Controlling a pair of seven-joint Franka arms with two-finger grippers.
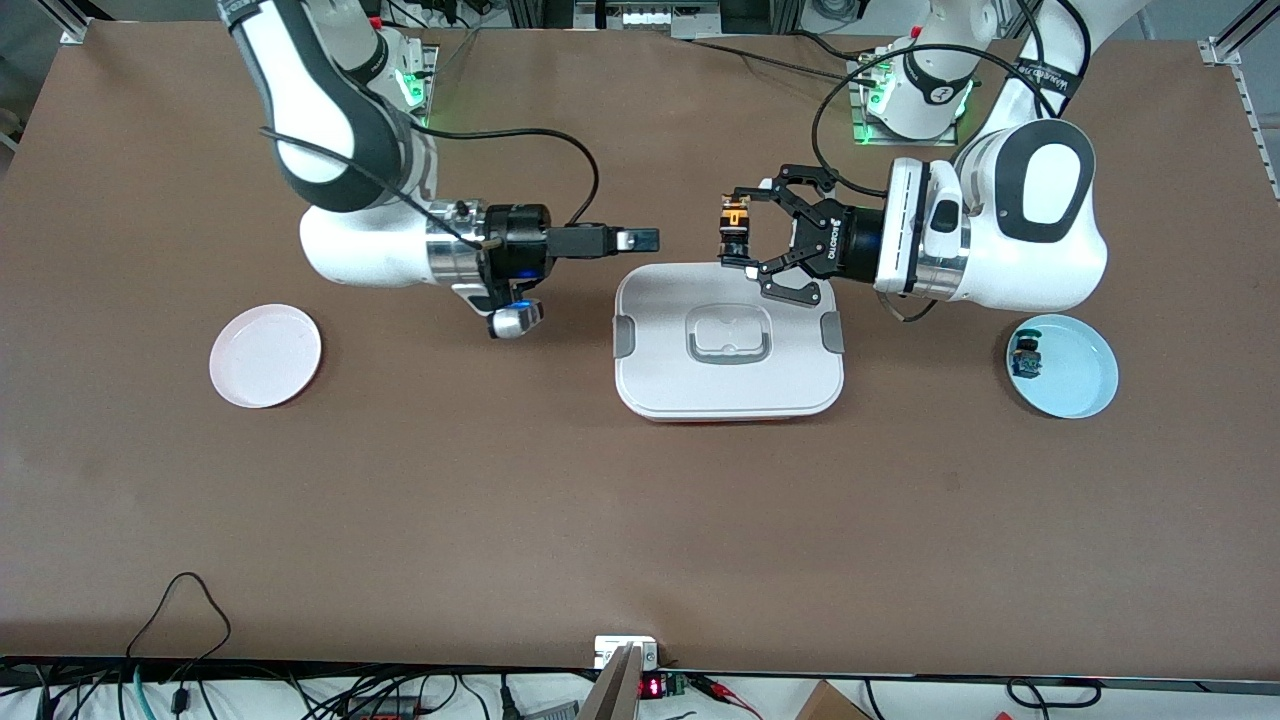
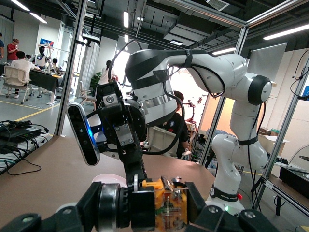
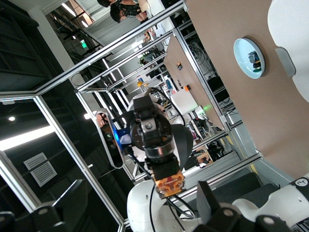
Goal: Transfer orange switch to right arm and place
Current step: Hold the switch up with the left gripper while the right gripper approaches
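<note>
Gripping the orange switch (image 1: 735, 222) over mid-bench, the left tool (image 1: 735, 232) presents it sideways so the right tool (image 1: 640, 240), wide open, can take it.

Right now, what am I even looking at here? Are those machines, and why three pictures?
They are two robot arms at a brown table. One picture comes from a high camera facing them; the other two from cameras on each arm's wrist.

The left gripper is shut on the orange switch, a chunky block, in the air over the edge of a white lidded box at the middle of the table. The right gripper points at it across a gap; each wrist view shows the other arm's gripper head-on.

A pink plate lies toward the right arm's end. A blue plate toward the left arm's end holds a small blue-green switch.
</note>
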